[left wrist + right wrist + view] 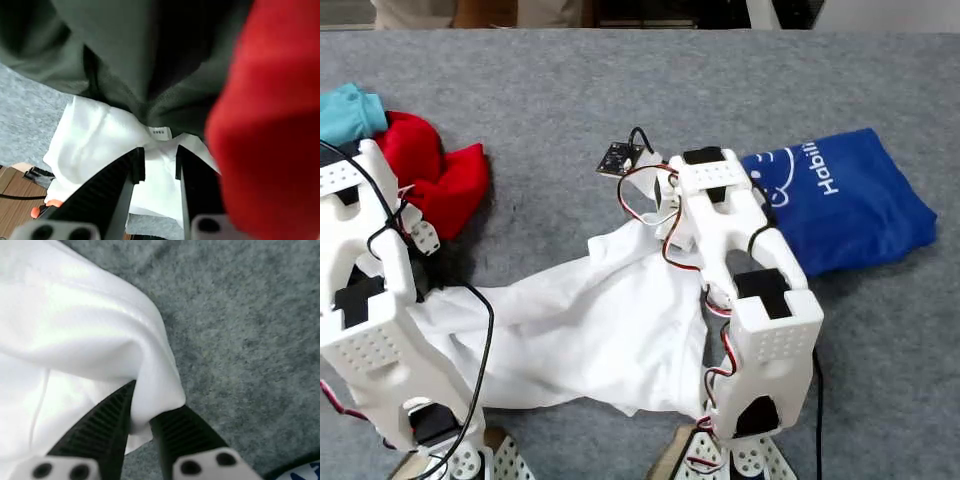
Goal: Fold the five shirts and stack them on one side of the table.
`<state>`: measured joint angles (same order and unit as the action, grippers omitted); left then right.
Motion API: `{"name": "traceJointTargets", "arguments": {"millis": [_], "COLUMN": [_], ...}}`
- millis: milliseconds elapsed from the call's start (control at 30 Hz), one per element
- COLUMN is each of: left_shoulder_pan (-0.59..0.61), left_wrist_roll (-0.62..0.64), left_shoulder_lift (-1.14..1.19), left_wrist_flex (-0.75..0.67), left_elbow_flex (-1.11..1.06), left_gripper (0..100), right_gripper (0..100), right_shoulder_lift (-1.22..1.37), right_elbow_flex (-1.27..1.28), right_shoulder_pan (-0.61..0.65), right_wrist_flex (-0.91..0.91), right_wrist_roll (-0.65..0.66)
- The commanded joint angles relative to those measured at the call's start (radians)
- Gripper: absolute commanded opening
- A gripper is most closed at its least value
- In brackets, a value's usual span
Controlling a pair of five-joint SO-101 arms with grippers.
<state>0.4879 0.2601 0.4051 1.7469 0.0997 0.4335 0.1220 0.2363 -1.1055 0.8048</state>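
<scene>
High view first, taking in the grey table (570,90) spreading under everything. Finding the white shirt (580,330) sprawling crumpled and unfolded across the near middle, between the two arms. Noting the blue shirt (840,205) lying folded to the right, just beside the right arm, and the red shirt (440,175) bunching at the left with a teal shirt (350,112) touching it at the far-left edge. Spotting, in the left wrist view, a dark cloth (150,60) lying close to the lens beside the red one. Seeing the right gripper (142,402) pinching a raised fold of the white shirt, clamped narrow on cloth near the fold's very edge. Seeing the left gripper (159,157) hovering over the white shirt's labelled collar end; not being able to tell whether gripping cloth there. Judging the risks: losing the thin fold out of the right pinch when pulling taut; dragging white cloth against the blue shirt and spoiling its fold; snagging red or dark cloth at the left, given the crowding there; ending with a skewed fold through pulling one-handed.
</scene>
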Motion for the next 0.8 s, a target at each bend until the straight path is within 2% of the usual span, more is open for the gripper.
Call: {"name": "traceJointTargets", "arguments": {"millis": [0,200,467,633,767], "left_shoulder_pan": [-0.015,-0.041,-0.044,-0.041,-0.044], "left_wrist_roll": [0.011,0.011,0.011,0.032,0.044], "left_shoulder_lift": [-0.01,-0.002,-0.001,-0.001,-0.001], "left_wrist_flex": [0.011,0.005,-0.012,-0.018,-0.018], "left_elbow_flex": [0.02,-0.021,-0.026,-0.04,-0.04], "left_gripper": [11,7,7,14,14], "right_gripper": [0.2,0.2,0.2,0.2,0.2], "right_shoulder_lift": [0.002,0.002,0.002,0.002,0.002], "right_elbow_flex": [-0.042,-0.041,-0.041,-0.041,-0.041], "right_shoulder_pan": [-0.016,-0.016,-0.016,-0.016,-0.016], "right_wrist_flex": [0.014,0.014,0.014,0.014,0.012], "right_wrist_roll": [0.002,0.002,0.002,0.002,0.002]}}
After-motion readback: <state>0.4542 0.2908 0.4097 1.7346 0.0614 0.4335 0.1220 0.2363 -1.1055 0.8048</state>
